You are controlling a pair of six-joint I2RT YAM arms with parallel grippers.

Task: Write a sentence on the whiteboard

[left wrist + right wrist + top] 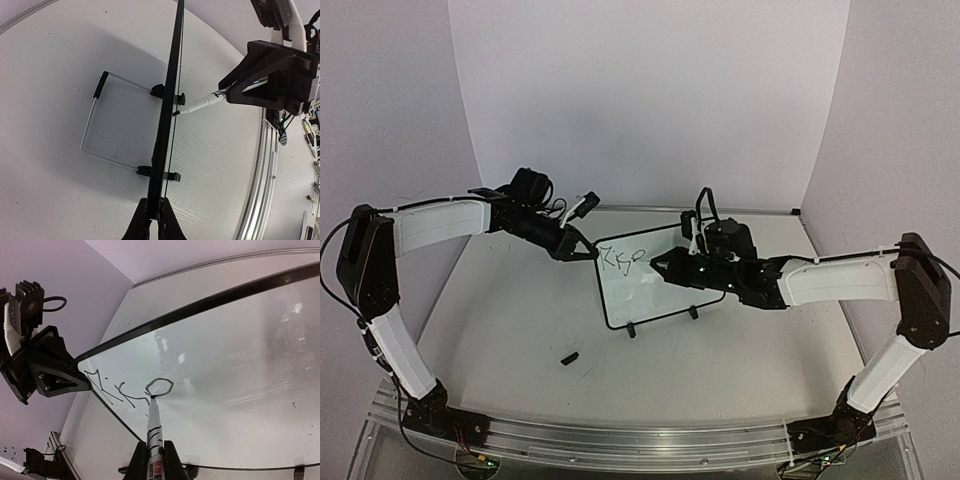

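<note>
The whiteboard (642, 282) stands tilted on two black feet at the table's middle. My left gripper (582, 250) is shut on its top left corner; in the left wrist view the board's black edge (167, 115) runs up from between my fingers (154, 220). My right gripper (665, 266) is shut on a white marker (154, 432), its tip touching the board face (235, 385). The sentence (130, 390) is a few dark letters at the board's upper left, also seen from above (620, 259). The marker shows in the left wrist view (200, 104).
A small black marker cap (569, 357) lies on the table in front of the board. A wire stand (97, 127) props the board from behind. An aluminium rail (630, 440) runs along the near edge. Lilac walls close in the back and sides.
</note>
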